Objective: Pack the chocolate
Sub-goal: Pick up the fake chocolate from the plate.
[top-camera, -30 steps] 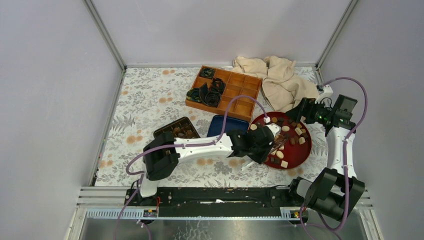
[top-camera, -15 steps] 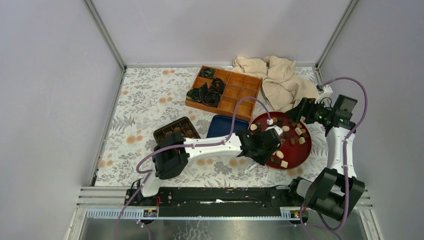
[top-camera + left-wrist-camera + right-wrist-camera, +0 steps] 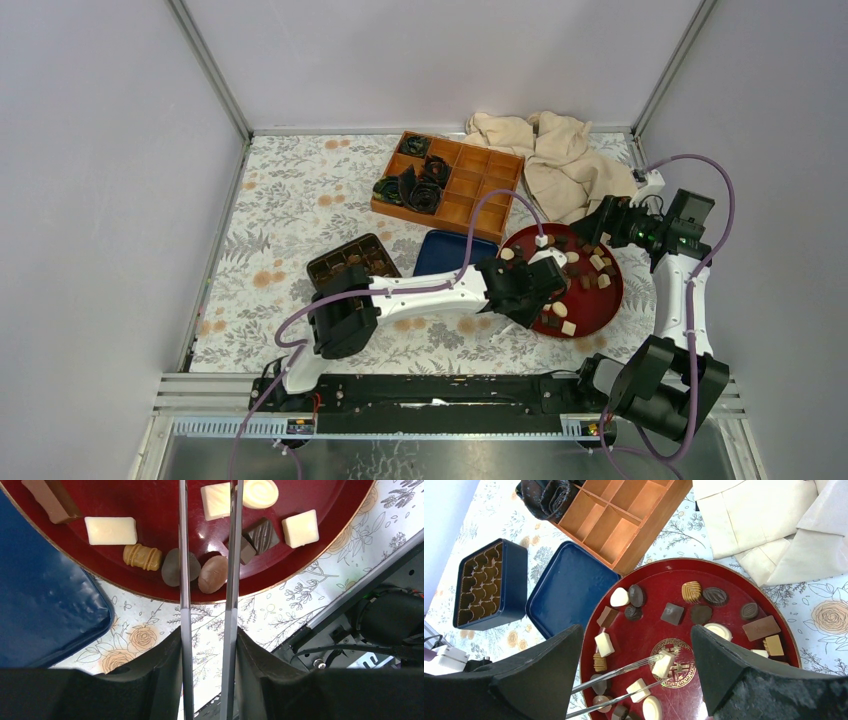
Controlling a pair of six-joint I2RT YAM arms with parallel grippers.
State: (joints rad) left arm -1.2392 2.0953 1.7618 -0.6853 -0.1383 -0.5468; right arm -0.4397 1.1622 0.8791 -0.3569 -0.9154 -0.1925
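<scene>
Left gripper (image 3: 660, 668) tips bracket one cream square chocolate (image 3: 664, 663) on the red plate (image 3: 664, 582), ready to lift. Pinched yet? Can't tell. Right gripper (image 3: 636, 630) hangs above, spread, empty.

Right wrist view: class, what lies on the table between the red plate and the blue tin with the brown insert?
A shallow blue lid lies between the red plate and the tin, clearest in the right wrist view.
</scene>
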